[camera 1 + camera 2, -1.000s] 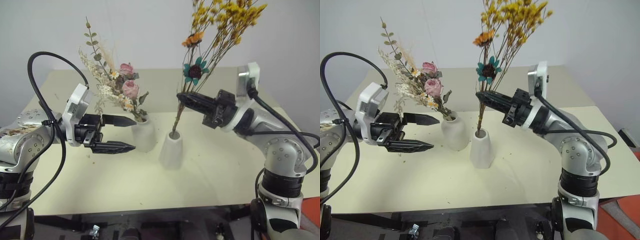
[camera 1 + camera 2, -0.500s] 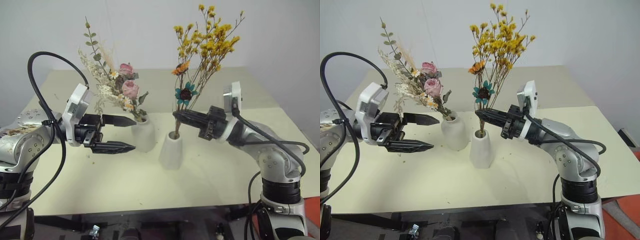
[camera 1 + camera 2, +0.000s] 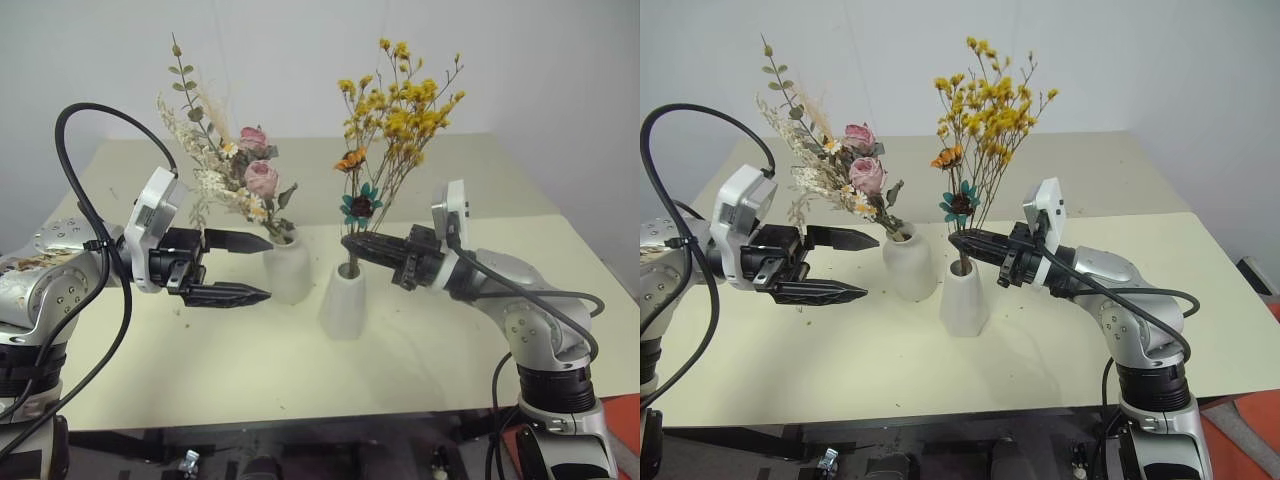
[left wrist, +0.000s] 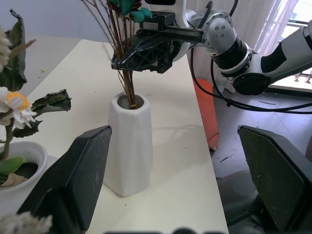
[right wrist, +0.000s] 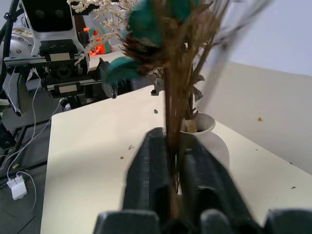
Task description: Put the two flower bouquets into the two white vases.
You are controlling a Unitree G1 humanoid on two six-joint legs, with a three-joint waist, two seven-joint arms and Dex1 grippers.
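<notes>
Your right gripper (image 3: 350, 241) clamps the yellow bouquet (image 3: 400, 110), stems inside the cone vase (image 3: 343, 298) mid-table; rose bouquet (image 3: 235, 170) in the round vase (image 3: 288, 265) beside it; left gripper (image 3: 262, 268) gaping, empty

We see the pink-rose bouquet (image 3: 228, 170) leaning in the rounded white vase (image 3: 288, 268); just beside it, the yellow bouquet (image 3: 395, 120) stands upright, stems inside the tapered white vase (image 3: 343, 300).
</notes>
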